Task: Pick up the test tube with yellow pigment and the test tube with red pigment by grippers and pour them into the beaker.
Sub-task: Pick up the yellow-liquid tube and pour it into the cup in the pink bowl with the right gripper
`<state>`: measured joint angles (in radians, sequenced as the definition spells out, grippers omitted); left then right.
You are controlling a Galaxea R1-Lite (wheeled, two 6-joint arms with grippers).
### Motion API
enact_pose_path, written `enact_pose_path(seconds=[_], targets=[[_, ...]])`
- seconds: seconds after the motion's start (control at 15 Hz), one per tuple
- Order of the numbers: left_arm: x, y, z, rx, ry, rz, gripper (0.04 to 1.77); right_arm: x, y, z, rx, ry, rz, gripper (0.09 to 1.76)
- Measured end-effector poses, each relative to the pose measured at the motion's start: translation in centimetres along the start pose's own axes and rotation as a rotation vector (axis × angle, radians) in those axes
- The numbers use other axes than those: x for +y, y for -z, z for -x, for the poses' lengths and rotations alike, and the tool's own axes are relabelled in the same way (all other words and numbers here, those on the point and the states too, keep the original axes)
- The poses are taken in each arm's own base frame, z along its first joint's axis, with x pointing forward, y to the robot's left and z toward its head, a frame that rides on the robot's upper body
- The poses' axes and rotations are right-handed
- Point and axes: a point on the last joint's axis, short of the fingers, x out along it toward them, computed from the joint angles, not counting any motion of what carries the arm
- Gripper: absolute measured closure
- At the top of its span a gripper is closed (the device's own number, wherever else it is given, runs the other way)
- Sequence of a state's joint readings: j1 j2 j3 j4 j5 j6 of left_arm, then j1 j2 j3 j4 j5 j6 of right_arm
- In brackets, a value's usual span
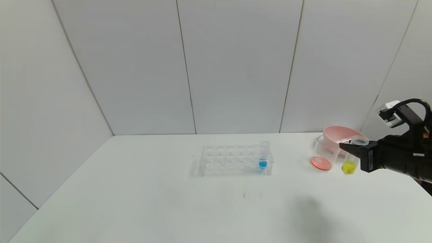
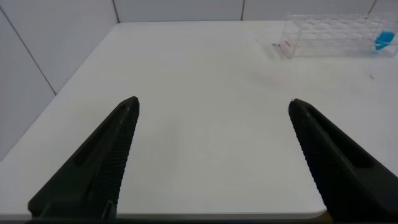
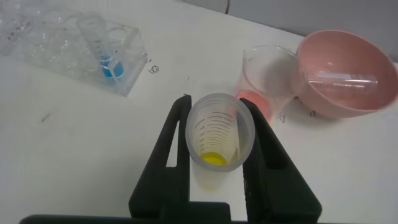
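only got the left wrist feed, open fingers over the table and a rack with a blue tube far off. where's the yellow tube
observer: The right gripper is shut on the test tube with yellow pigment, upright beside the beaker.
operator: poured yet
observer: No, the yellow liquid sits at the tube's bottom. The beaker holds only red liquid.
operator: and the red tube
observer: A clear tube lies in the pink bowl behind the beaker. It looks empty.

Clear rack [image 1: 236, 160] (blue-liquid tube [image 1: 263, 158] in end hole) mid-table [image 1: 135, 189]; pink bowl [image 1: 337, 135] far right
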<state>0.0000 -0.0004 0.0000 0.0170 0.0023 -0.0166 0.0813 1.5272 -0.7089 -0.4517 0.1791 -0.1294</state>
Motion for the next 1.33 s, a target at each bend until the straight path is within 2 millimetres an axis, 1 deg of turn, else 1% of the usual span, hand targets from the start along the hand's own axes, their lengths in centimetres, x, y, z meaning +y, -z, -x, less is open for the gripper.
enact_pose_path(seconds=[0.07, 0.27, 0.4, 0.53, 0.73, 0.8, 0.93, 1.13, 1.33], targets=[[0.0, 0.0, 0.0, 0.000, 0.000, 0.000, 0.09, -0.6, -0.2, 0.1, -0.013, -0.003, -0.012, 1.31], [0.0, 0.0, 0.0, 0.000, 0.000, 0.000, 0.09, -1.2, -1.3, 0.2, -0.057, -0.070, -0.158, 1.31], [0.0, 0.0, 0.0, 0.000, 0.000, 0.000, 0.09, -2.1, -2.1, 0.2, -0.085, -0.049, -0.177, 1.31], [0.0, 0.0, 0.0, 0.000, 0.000, 0.000, 0.09, -3.3, -2.2, 0.2, -0.080, -0.013, -0.158, 1.31], [0.0, 0.0, 0.0, 0.000, 0.000, 0.000, 0.09, -6.0, -1.5, 0.3, -0.039, 0.073, -0.113, 1.31], [0.0, 0.0, 0.0, 0.000, 0.000, 0.000, 0.09, -6.8, -1.4, 0.4, -0.039, 0.078, -0.113, 1.31], [0.0, 0.0, 0.0, 0.000, 0.000, 0.000, 0.09, -8.0, -1.0, 0.4, -0.040, 0.044, -0.075, 1.31], [0.0, 0.0, 0.0, 0.000, 0.000, 0.000, 0.09, -10.1, 0.2, 0.2, -0.024, -0.003, 0.070, 1.31], [0.0, 0.0, 0.0, 0.000, 0.000, 0.000, 0.09, -11.8, 0.4, -1.2, -0.023, -0.033, 0.088, 1.31]])
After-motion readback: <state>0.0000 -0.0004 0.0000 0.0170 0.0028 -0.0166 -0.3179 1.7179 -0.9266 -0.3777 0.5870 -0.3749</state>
